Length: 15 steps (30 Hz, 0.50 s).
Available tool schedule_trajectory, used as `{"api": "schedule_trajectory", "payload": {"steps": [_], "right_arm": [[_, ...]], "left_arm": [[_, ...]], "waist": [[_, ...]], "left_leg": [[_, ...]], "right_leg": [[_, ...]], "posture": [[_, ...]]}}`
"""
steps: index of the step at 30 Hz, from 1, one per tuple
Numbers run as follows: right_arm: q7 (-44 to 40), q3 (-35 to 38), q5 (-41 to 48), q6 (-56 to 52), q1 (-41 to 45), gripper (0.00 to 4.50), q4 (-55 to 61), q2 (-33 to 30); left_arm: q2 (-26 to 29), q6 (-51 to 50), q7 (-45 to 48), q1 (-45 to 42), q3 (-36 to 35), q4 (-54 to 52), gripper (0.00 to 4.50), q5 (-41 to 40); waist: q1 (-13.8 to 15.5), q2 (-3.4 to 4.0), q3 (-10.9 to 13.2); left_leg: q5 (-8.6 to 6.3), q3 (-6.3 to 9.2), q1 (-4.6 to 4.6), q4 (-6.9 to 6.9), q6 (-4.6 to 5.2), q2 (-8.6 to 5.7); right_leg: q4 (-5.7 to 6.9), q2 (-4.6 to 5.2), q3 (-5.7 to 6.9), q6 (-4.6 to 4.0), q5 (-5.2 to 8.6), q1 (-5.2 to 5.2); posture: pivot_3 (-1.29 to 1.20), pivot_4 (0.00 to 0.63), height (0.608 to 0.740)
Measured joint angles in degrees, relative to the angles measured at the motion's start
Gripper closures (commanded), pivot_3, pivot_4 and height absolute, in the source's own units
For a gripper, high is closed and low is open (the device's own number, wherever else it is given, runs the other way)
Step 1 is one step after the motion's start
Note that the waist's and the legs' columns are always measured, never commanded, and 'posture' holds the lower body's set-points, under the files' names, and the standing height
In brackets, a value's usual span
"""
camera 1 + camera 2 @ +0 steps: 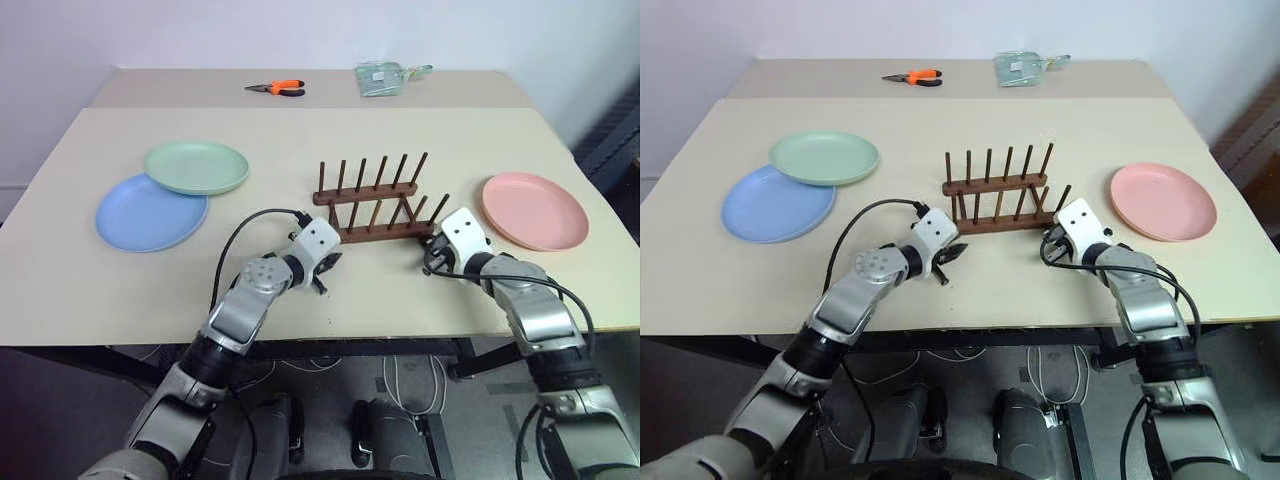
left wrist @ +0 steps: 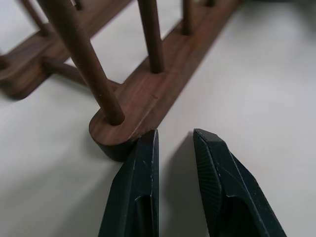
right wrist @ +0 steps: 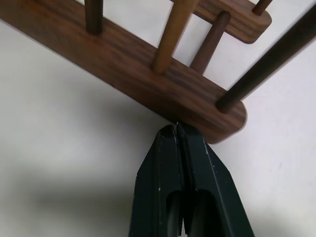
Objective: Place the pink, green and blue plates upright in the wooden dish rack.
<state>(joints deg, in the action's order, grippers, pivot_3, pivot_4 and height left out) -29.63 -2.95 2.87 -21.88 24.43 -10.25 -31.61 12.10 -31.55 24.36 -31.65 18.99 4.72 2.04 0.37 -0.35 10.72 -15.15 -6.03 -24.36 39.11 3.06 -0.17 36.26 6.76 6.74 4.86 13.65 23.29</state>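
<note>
Three plates lie flat on your tabletop (image 1: 420, 130) in the head view: the green plate (image 1: 197, 166) overlaps the blue plate (image 1: 150, 212) at left, and the pink plate (image 1: 534, 209) sits alone at right. Between them stands the empty wooden dish rack (image 1: 375, 200). Your left wrist view shows the left end effector (image 2: 174, 143) a little apart, holding nothing, by the rack's near rail end. Your right wrist view shows the right end effector (image 3: 177, 129) pinched tight, empty, tips against the rail.
</note>
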Motion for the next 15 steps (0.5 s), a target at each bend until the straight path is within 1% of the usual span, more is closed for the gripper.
{"api": "schedule_trajectory", "payload": {"steps": [4, 7, 8, 10, 14, 15], "right_arm": [[1.35, -0.17, -1.59, 3.15, 3.06, 4.48, -5.18, 1.72], [1.39, -0.11, -1.86, 4.33, 3.65, 4.48, -6.55, 1.97], [0.7, -0.03, -1.67, 4.41, 3.51, 4.24, -6.32, 1.68], [-1.3, 0.33, -1.32, 4.7, 1.77, 3.62, -4.11, -0.18], [-3.7, 6.08, 0.05, 4.52, -3.59, 1.68, 1.2, -8.01], [-3.85, 7.59, -0.27, 4.74, -4.42, 1.13, 1.73, -10.52]], "left_arm": [[0.04, 2.51, -2.13, -2.61, -1.5, 5.04, 3.4, 0.59], [0.24, 3.98, -2.28, -2.99, -1.9, 6.37, 3.4, 0.8], [0.37, 4.15, -2.04, -2.93, -1.91, 6.29, 3.4, 0.81], [1.13, 4.2, -0.93, -2.18, -1.92, 4.91, 3.4, 0.71], [4.08, 3.92, 3.86, 3.48, -3.16, -2.74, 3.4, -2.08], [4.77, 3.62, 5.6, 5.19, -3.85, -5.07, 3.4, -3.65]], "waist": [[-0.41, 0.03, -0.02], [-0.66, 0.03, -0.02], [-0.77, 0.03, -0.02], [-0.83, 0.05, -0.01], [-0.85, 0.11, 0.03], [-0.88, 0.11, 0.03]], "left_leg": [[0.02, -0.02, -0.01, -0.01, -0.02, 0.0], [0.02, -0.03, -0.01, -0.01, -0.02, 0.0], [0.02, -0.03, -0.01, -0.01, -0.03, 0.0], [0.01, -0.02, -0.04, -0.05, -0.02, 0.0], [-0.01, -0.03, -0.09, -0.12, -0.01, -0.01], [-0.01, -0.03, -0.09, -0.11, -0.01, -0.01]], "right_leg": [[0.03, -0.01, 0.0, 0.0, 0.0, 0.02], [0.03, 0.0, 0.01, 0.0, 0.0, 0.02], [0.03, 0.0, 0.01, 0.0, 0.0, 0.02], [-0.01, 0.01, 0.01, 0.0, 0.0, 0.04], [-0.1, 0.05, 0.01, 0.02, 0.01, 0.08], [-0.09, 0.06, 0.01, 0.02, 0.01, 0.09]], "posture": [[0.0, 0.15, 0.74], [0.0, 0.15, 0.74], [0.0, 0.15, 0.74], [0.0, 0.15, 0.74], [0.0, 0.15, 0.74], [0.0, 0.15, 0.74]]}}
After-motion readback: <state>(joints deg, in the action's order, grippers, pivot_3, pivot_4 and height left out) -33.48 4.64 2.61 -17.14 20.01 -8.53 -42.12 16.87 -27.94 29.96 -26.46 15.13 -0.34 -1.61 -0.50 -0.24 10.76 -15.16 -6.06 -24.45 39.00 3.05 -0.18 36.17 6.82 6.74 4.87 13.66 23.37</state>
